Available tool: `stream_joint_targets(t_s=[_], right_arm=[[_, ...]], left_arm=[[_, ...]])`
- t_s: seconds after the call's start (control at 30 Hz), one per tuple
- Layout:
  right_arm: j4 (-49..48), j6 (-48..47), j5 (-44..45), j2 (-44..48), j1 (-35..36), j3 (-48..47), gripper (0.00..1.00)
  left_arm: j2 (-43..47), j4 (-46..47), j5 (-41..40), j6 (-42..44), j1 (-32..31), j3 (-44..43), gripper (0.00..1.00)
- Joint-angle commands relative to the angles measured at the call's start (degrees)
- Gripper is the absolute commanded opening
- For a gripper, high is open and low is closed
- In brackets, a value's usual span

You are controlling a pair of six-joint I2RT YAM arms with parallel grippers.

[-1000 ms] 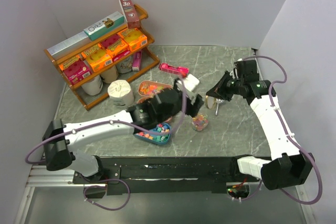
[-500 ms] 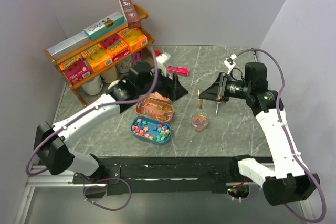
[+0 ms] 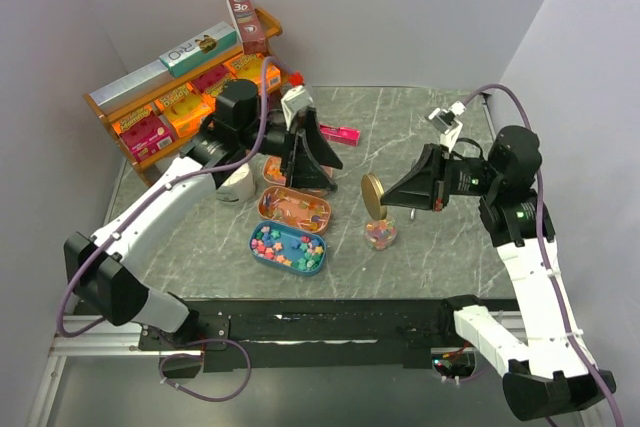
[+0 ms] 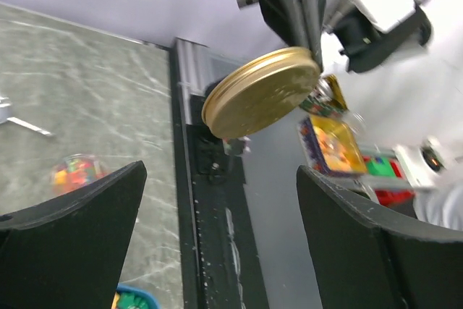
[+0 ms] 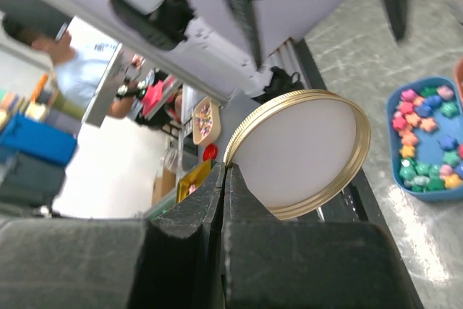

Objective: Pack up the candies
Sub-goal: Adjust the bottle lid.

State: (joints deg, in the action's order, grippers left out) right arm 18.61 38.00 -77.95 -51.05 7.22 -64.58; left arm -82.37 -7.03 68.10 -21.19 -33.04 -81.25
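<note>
**At the Jar: Lid Held Ready for Capping**

Over the middle of the table (image 3: 440,137), a gold lid (image 3: 373,197) is gripped by its rim in the right gripper (image 3: 392,199), whose jaws are closed flat on the metal edge. The lid is held on edge, nearly upright, above and slightly to the left of a small clear jar (image 3: 380,235).

The candies (image 3: 289,247) are distributed across four places. A portion is seen inside the jar, star-shaped pieces lie in a blue tray (image 3: 254,247), and further pieces lie in two copper-coloured trays (image 3: 327,217) just behind it.

The left gripper (image 3: 312,155) is raised near the wooden shelf (image 3: 268,23), well apart from the jar. Its jaws are spread wide and nothing is held between them (an empty gap is shown in the left wrist view).

The step in hand is judged to be the capping of the jar. How full the jar is cannot be determined, and since loose candies are present in all three trays, further filling may be required first.

For the next move, the lid is to be gripped by the left gripper and taken over from the right. The jar is judged light and is unsupported, so steadying by the free gripper is advised before any twisting is applied.
</note>
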Motion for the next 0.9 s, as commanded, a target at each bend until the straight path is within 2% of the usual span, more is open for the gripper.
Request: stream_joint_targets(t_s=[0.0, 0.07, 0.2, 0.33, 0.4, 0.57, 0.67, 0.77, 0.8, 0.87], right_arm=[[-9.2, 5.2, -4.6, 0.9, 0.1, -0.4, 0.00], [-13.1, 8.1, -4.8, 1.0, 0.2, 0.7, 0.00], [-18.3, 12.8, -5.0, 1.3, 0.9, 2.6, 0.00], [-18.3, 13.2, -4.7, 1.2, 1.3, 3.6, 0.00], [-19.8, 13.9, -4.4, 1.2, 1.5, 4.2, 0.00], [-24.6, 17.1, -3.6, 0.9, 1.5, 5.9, 0.00], [-24.9, 17.9, -3.1, 0.5, 1.6, 6.2, 0.00], [-24.5, 17.5, -2.6, 0.1, 1.6, 6.2, 0.00], [-23.9, 17.2, -2.5, -0.1, 1.5, 6.1, 0.00], [-21.1, 14.4, -1.9, -0.4, 1.5, 5.7, 0.00]], left_arm=[[-2.3, -1.5, 6.6, 3.5, -3.3, -3.5, 0.91], [-3.1, -1.4, 4.7, 4.0, -4.9, -4.1, 0.91], [-4.5, 6.1, 3.8, -2.9, -6.5, -3.1, 0.91], [-5.3, 12.6, 3.4, -7.0, -7.5, -2.0, 0.76], [-5.6, 16.9, 3.9, -10.0, -7.9, -1.4, 0.74], [-6.8, 17.7, 4.1, -10.6, -9.3, -1.7, 0.67], [-6.9, 16.9, 4.1, -9.9, -9.9, -1.8, 0.59], [-6.8, 15.7, 3.2, -8.9, -10.0, -1.7, 0.45], [-6.6, 15.1, 2.7, -8.7, -10.1, -1.5, 0.35], [-6.4, 13.6, 1.5, -7.6, -10.0, -1.5, 0.24]])
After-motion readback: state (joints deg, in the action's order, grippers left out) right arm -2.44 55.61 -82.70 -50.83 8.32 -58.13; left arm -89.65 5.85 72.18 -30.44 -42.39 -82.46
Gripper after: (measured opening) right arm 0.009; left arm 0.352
